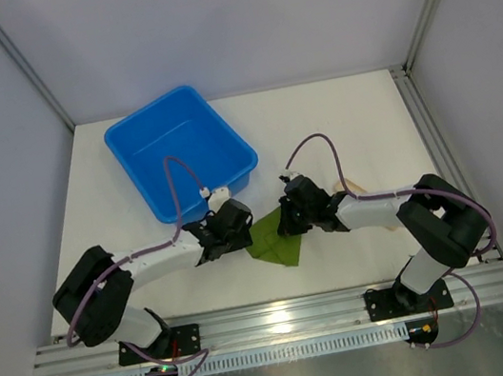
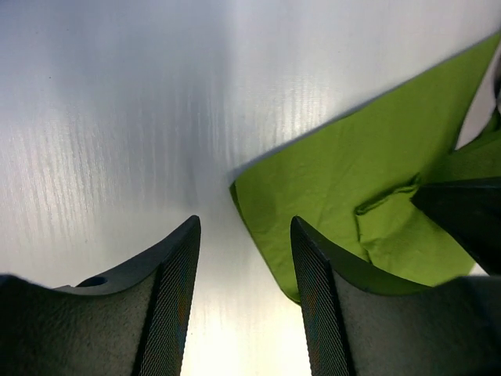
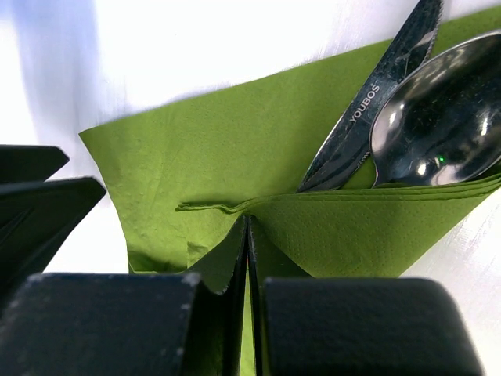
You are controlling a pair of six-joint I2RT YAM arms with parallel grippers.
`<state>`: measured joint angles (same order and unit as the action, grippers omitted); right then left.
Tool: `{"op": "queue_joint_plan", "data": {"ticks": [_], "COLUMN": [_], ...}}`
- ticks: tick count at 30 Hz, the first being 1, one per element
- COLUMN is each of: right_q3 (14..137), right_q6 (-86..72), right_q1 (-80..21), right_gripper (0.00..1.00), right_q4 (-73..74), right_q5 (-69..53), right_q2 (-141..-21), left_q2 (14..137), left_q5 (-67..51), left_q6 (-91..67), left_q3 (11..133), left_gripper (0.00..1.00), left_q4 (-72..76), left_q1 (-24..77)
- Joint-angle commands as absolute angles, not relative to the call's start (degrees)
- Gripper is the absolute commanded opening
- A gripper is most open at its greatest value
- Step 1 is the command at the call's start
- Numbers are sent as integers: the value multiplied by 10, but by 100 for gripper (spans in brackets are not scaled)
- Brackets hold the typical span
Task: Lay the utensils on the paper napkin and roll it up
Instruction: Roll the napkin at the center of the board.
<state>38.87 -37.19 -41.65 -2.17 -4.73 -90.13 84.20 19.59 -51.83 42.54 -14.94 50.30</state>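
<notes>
1. Pinching a fold of the green napkin, the right gripper is clamped tight.
2. Knife and spoon lie on the napkin, tucked under that fold.
3. Left gripper stands parted, empty, at the napkin's corner.

I see napkin near front middle of table, between both grippers. My left gripper sits just left of it, jaws apart over bare table at napkin's near corner. My right gripper sits at its right side, jaws pinched on raised fold. In right wrist view, knife and spoon lie side by side on napkin, knife left of spoon, ends tucked under fold. Bin stands behind left gripper, back-left of napkin.
</notes>
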Motion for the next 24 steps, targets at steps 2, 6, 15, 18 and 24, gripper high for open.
{"op": "queue_joint_plan", "data": {"ticks": [2, 6, 15, 18, 24], "right_q3": [367, 368, 368, 369, 367], "right_q6": [-348, -345, -346, -347, -346], "right_q1": [-421, -421, -422, -422, -422], "right_gripper": [4, 4, 4, 4, 4], "right_q4": [27, 26, 22, 21, 22], "right_q5": [-14, -12, -15, -14, -12], "right_q2": [-903, -907, -911, -914, -913], "left_q2": [861, 877, 894, 892, 884], "left_q5": [219, 193, 159, 151, 141], "left_q6": [-511, -507, -513, -516, -515], "left_q3": [444, 442, 437, 431, 431], "left_gripper": [51, 47, 29, 24, 0], "left_q4": [-144, -121, -96, -86, -89], "left_q1": [495, 488, 477, 477, 478]}}
